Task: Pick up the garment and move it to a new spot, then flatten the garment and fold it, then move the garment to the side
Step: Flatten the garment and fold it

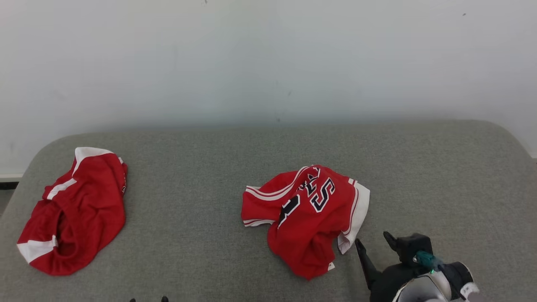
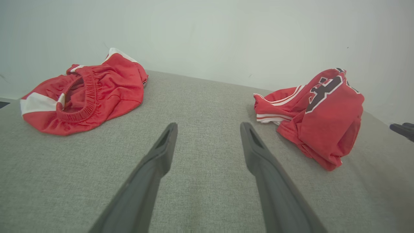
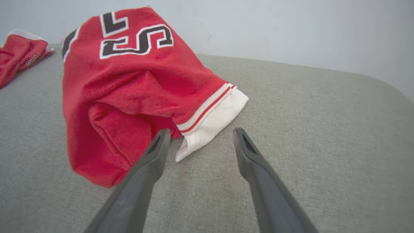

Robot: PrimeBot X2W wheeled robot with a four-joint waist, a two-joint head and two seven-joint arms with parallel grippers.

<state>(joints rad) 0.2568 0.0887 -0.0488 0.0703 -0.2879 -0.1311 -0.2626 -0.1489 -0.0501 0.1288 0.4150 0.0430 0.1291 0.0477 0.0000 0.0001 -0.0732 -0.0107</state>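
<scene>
**Head view.** A crumpled red jersey with black, white-edged numerals and white striped trim lies on a grey woven-fabric surface with rounded corners. It sits a little right of the middle, in front of a plain white wall. The right gripper, dark-fingered on a black and pale wrist, enters from the lower right. Its two fingers are spread apart with nothing between them and point up and slightly left. The jersey lies to the left of this gripper and beyond it, with its white hem band on the side nearest the fingers. The lower corner of that band sits just beside the tip of the finger on the view's left. A pair of red shorts with white panels lies well apart from the jersey, at the far left of the surface. The tips of the left gripper show at the bottom edge, left of centre.

**Right wrist view.** The jersey occupies the upper left, numerals uppermost. The corner of the white band rests on the fabric between the two parted fingers, nearer the left-hand one. That finger's tip overlaps the red cloth in the picture; whether it touches cannot be told.

**Left wrist view.** The left gripper's fingers are likewise spread wide and hold nothing. They hover over the grey surface between the shorts on the left and the jersey on the right, and are close to neither.
</scene>
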